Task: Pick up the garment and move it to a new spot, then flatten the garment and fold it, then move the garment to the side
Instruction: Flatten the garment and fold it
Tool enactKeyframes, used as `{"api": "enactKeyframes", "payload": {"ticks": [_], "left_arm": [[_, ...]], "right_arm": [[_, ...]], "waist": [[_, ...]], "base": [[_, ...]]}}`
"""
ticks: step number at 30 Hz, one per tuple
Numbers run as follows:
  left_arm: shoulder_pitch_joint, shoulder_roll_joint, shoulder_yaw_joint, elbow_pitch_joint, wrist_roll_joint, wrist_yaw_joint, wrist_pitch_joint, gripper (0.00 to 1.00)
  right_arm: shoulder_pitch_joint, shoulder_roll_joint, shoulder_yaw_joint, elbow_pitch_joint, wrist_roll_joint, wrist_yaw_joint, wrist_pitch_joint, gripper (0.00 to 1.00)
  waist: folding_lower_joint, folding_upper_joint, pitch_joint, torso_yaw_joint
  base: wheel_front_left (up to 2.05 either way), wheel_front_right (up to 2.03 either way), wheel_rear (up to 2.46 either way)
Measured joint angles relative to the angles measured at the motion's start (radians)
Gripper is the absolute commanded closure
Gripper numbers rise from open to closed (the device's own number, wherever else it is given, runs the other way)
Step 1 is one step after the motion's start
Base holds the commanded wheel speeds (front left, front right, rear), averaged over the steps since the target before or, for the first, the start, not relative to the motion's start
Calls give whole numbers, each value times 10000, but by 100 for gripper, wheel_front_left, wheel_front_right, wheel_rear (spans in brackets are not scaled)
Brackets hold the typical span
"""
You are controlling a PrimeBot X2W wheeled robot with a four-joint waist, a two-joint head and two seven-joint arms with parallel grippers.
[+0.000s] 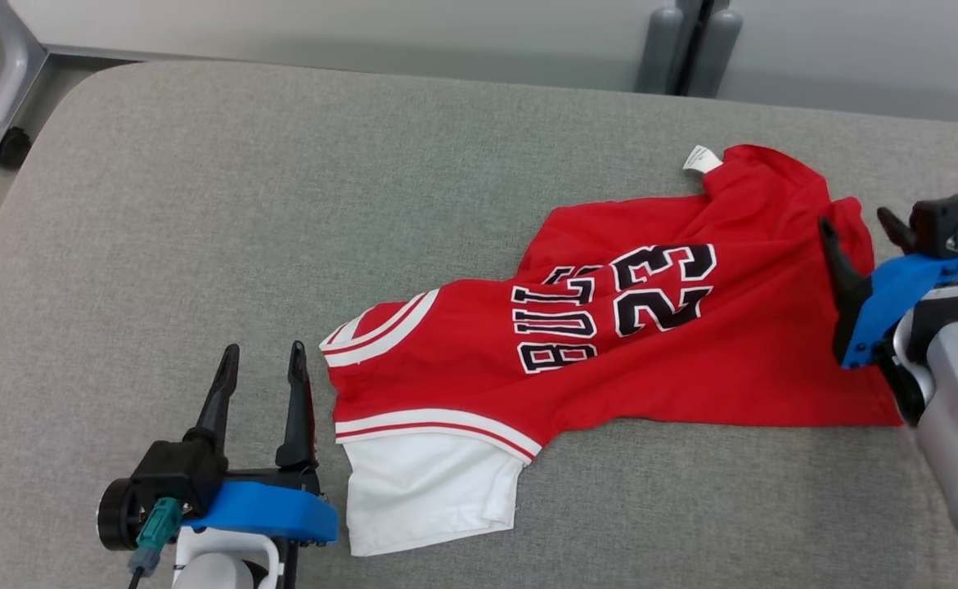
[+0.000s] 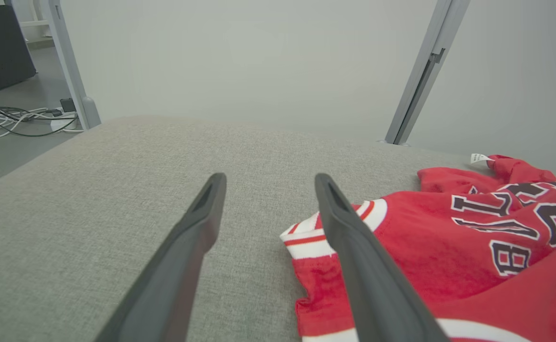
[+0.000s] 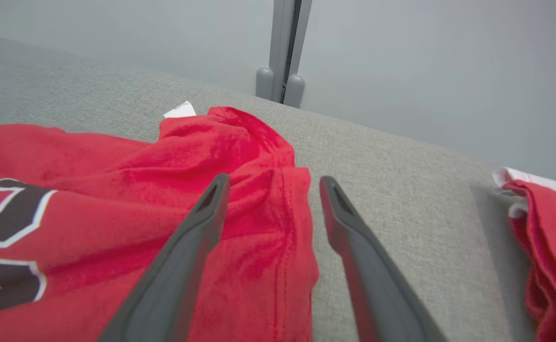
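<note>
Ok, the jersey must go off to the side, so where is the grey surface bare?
Widest bare stretch of the grey surface: left of and behind the jersey, beyond the left gripper. A narrower strip lies between jersey and robot. The right end is crowded, right gripper over the jersey's edge.

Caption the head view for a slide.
Red jersey on grey surface; open left gripper beside its sleeve, open right gripper at its other end.

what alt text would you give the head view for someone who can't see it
A red jersey with white trim and the number 23 lies rumpled on a grey cushioned surface. The left gripper is open beside its lower left end, and the right gripper is open over its right edge.
</note>
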Motion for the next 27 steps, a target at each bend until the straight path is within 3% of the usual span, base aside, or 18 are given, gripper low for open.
{"api": "enactKeyframes", "payload": {"ticks": [7, 14, 20, 27], "left_arm": [[330, 6, 508, -75, 284, -90, 0, 0], [566, 0, 802, -128, 522, -196, 0, 0], [804, -2, 1007, -159, 617, -261, 0, 0], [1066, 0, 1187, -125, 711, -282, 0, 0]], "right_arm": [[1291, 134, 182, -957, 518, -2, -594, 0], [3399, 56, -761, -4516, 671, -2, -625, 0], [5299, 614, -1916, -6884, 286, -2, -627, 0], [6999, 1434, -2629, -8665, -558, -2, -629, 0]], "waist": [[-1, -2, -509, -648], [-2, -2, -961, -1516], [-2, -2, -1332, -2016], [-2, -3, -1743, -2249]], "base": [[0, 0, 0], [0, 0, 0], [0, 0, 0], [0, 0, 0]]}}
